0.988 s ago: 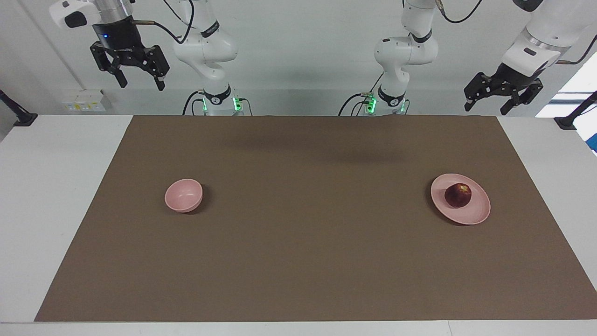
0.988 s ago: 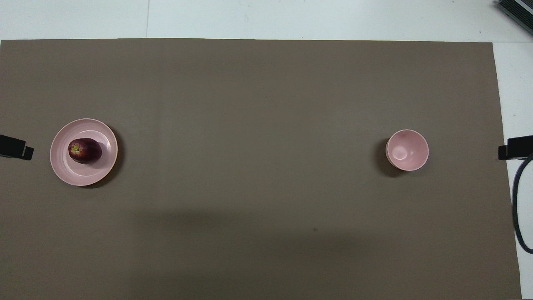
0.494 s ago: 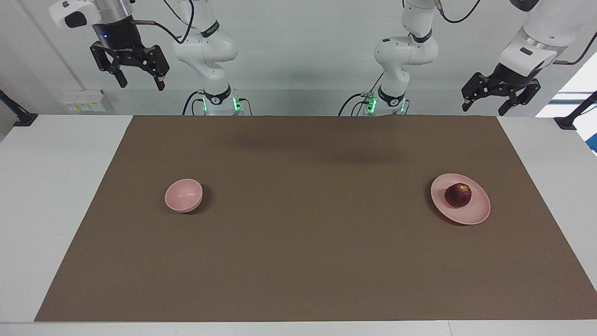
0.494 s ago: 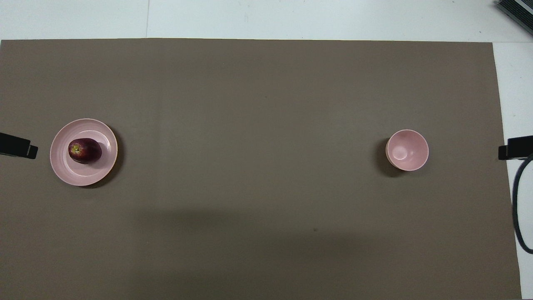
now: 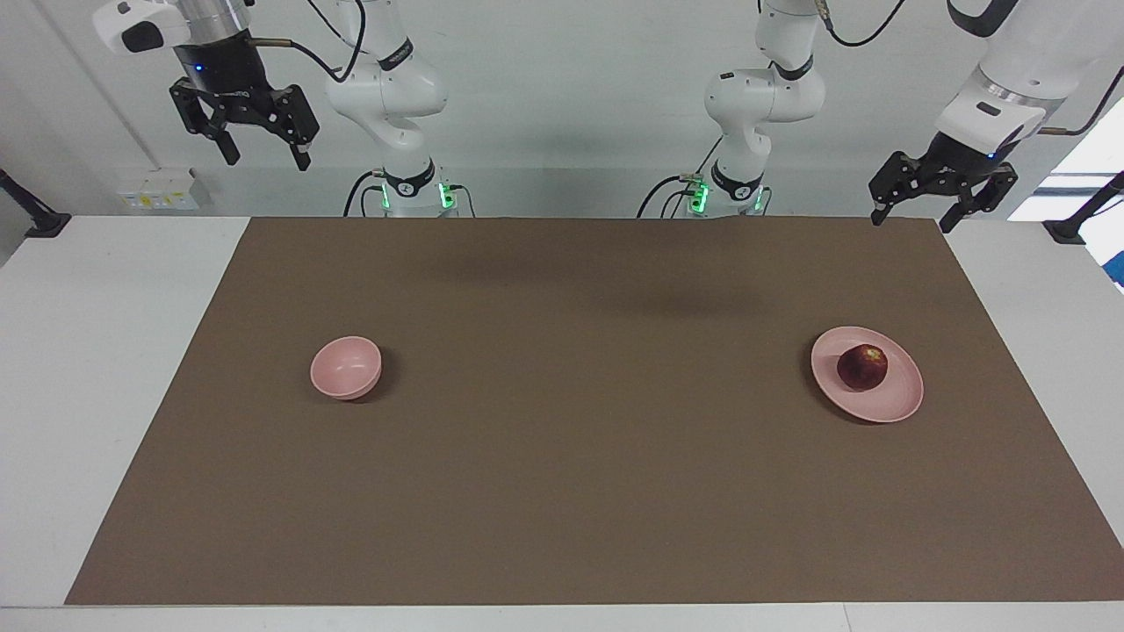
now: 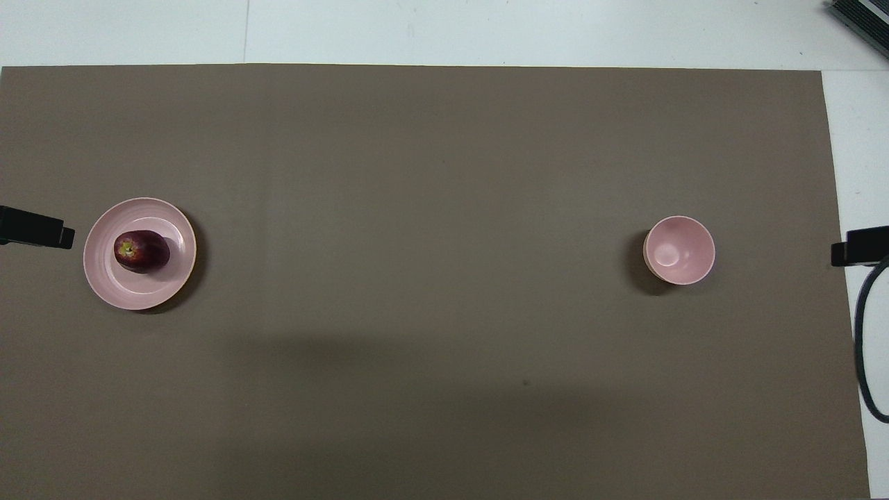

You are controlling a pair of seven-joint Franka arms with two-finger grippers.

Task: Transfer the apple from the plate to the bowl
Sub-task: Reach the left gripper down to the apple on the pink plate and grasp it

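Observation:
A small dark red apple lies on a flat pale pink plate toward the left arm's end of the brown mat. A small pale pink bowl stands empty toward the right arm's end. My left gripper hangs open and empty, high over the mat's corner by the plate; only one dark fingertip of it shows in the overhead view. My right gripper waits open and empty, high above the table's edge near the bowl's end.
A brown mat covers most of the white table. Black camera mounts stand at both table ends, and a dark cable loops at the right arm's end.
The left gripper has come down a little and swung in toward the plate, its tip reaching further into the overhead view. Right gripper, apple, plate and bowl are still.

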